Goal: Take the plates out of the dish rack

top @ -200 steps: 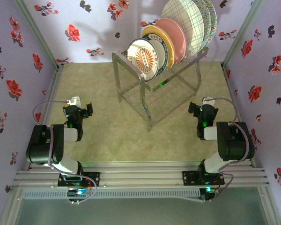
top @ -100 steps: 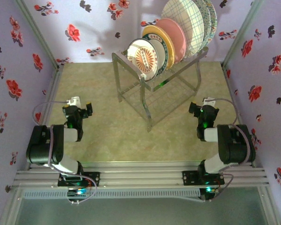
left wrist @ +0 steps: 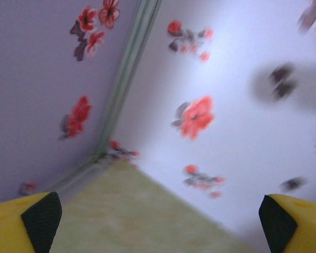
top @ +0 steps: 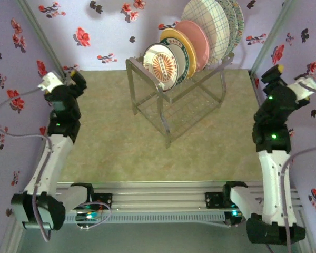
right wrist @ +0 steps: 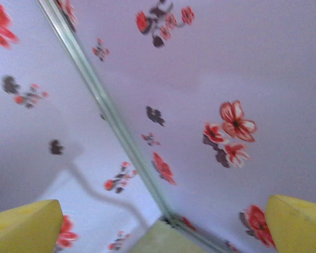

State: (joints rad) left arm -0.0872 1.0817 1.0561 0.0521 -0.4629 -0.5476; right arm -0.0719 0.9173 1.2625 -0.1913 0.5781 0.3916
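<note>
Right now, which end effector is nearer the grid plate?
Right. The right end effector is right of the grid plate; the left end effector far left, past the rack.

The pale, mottled beige surface (top: 121,137) runs back to the flowered walls (top: 110,31). Standing directly on it is the dish rack (top: 179,103), set toward the far side, slightly right of centre, legs planted on the surface.

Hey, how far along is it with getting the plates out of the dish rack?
Nothing looks done yet: the plates all stand in the upper slots of the dish rack, and none lies on the table. Nothing is in hand either: the left gripper and right gripper are open and empty, facing the walls. Every plate is left to unload.
</note>
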